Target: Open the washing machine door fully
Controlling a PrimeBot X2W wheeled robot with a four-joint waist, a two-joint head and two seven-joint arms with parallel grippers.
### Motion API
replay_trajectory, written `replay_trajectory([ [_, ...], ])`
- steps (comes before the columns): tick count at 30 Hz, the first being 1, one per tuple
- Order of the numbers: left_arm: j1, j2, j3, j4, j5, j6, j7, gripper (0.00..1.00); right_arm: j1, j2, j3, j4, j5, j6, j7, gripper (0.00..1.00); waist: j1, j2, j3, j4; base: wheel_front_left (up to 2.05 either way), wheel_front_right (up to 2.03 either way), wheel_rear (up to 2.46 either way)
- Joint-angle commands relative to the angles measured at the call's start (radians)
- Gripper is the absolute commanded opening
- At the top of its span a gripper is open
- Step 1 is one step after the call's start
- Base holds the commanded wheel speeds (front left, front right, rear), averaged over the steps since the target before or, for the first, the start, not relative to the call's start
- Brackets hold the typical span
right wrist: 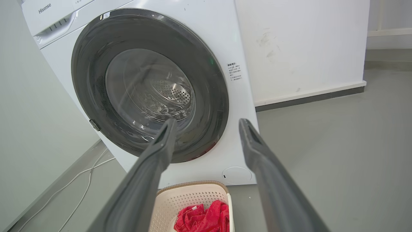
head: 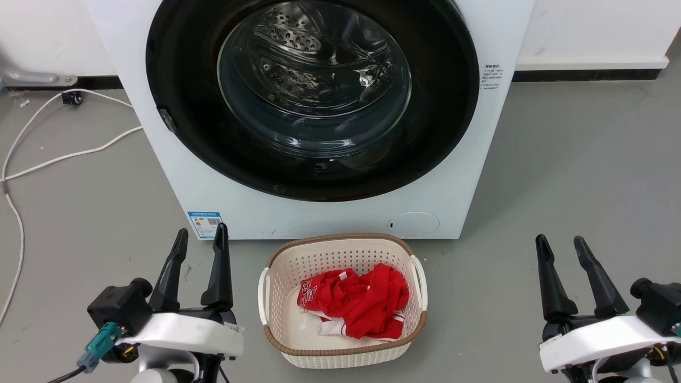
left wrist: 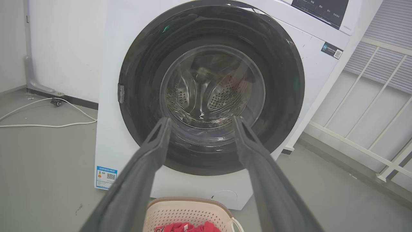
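The washing machine door [head: 313, 96] is a big glossy black disc with a clear glass bowl in its middle, lying flat and shut against the white machine [head: 175, 175]. A small grey catch [head: 166, 119] sits on the door's left rim. The door also faces me in the left wrist view [left wrist: 210, 87] and the right wrist view [right wrist: 149, 85]. My left gripper [head: 201, 236] hovers low at the left, open and holding nothing, well short of the machine. At the lower right my right gripper [head: 561, 242] stands open too, with nothing between its fingers.
A cream basket [head: 276, 276] with a red garment [head: 356, 300] stands on the grey floor just before the machine, between my grippers. White cables [head: 64, 157] trail over the floor at the left. A white railing [left wrist: 370, 125] runs beside the machine.
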Motion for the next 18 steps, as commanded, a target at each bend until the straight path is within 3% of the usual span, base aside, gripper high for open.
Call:
replay_trajectory([
  [1, 0.001, 0.006, -0.003, -0.009, 0.021, 0.005, -0.009, 1.00, -0.001, 0.003, 0.001, -0.015, -0.027, 0.000, -0.005, 1.00, -0.0001, 0.0000, 0.000, 0.000, 0.00, 0.00, 0.00],
  [18, 0.003, 0.015, -0.020, 0.005, 0.196, 0.035, -0.052, 1.00, 0.017, 0.005, 0.008, -0.034, -0.199, 0.000, 0.004, 1.00, -0.0001, 0.0000, 0.003, -0.003, 0.00, 0.00, 0.00],
])
